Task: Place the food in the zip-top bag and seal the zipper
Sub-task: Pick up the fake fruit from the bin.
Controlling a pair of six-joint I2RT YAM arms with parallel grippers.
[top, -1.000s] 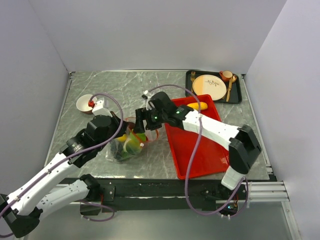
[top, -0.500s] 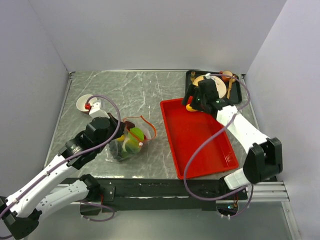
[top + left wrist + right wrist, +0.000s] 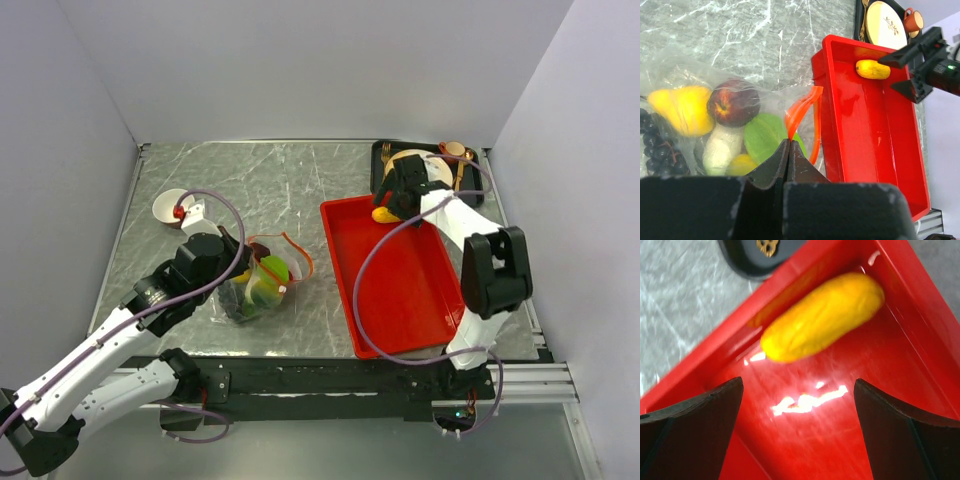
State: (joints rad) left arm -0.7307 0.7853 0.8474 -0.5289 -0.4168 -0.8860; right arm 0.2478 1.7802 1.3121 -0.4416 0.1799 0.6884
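Food, yellow, lies in red tray below open right claw.

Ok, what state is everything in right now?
zip-top bag: open, toy fruits inside
zipper: unsealed, looped loose
yellow food: lying loose in red tray, ungrasped
left end effector: shut on zip-top bag's edge
right end effector: open above yellow food
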